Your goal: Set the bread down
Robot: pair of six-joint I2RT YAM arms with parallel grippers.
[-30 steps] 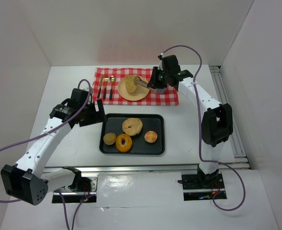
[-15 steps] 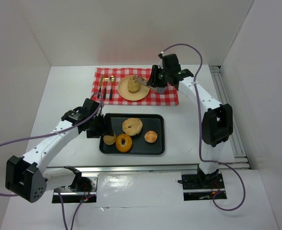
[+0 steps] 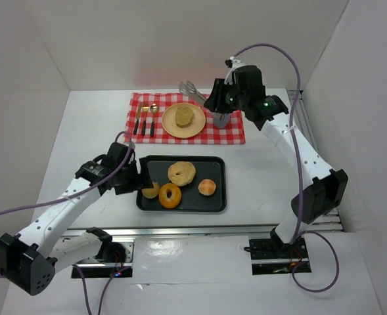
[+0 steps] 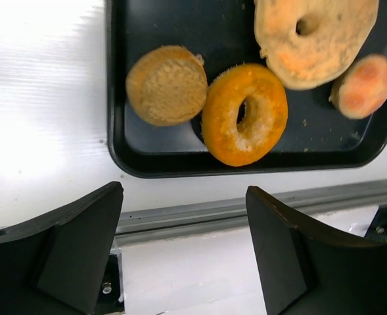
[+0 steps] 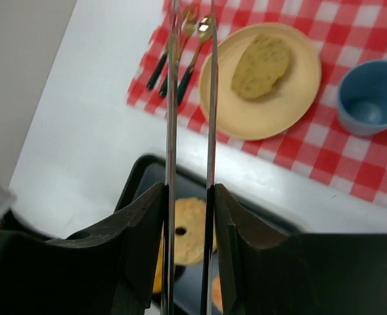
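A piece of bread [image 3: 184,116] lies on the yellow plate [image 3: 172,127] on the red checked cloth; it also shows in the right wrist view [image 5: 261,65]. My right gripper [image 3: 221,104] is shut on metal tongs [image 3: 190,89], whose open tips hang raised behind the plate, apart from the bread. In the right wrist view the tongs [image 5: 170,98] run up between my fingers [image 5: 140,243]. My left gripper [image 3: 131,178] is open and empty over the black tray's [image 3: 180,206] left edge, near a round bun [image 4: 167,94].
The tray holds an orange doughnut [image 4: 244,113], a large pale bagel [image 4: 315,36] and a small bun [image 4: 364,85]. A blue cup [image 5: 370,98] and cutlery [image 3: 144,121] sit on the cloth. White walls enclose the table.
The right gripper has lifted the tongs up and back off the bread, which now lies free on the plate. The left gripper has slid nearer the tray's front left.
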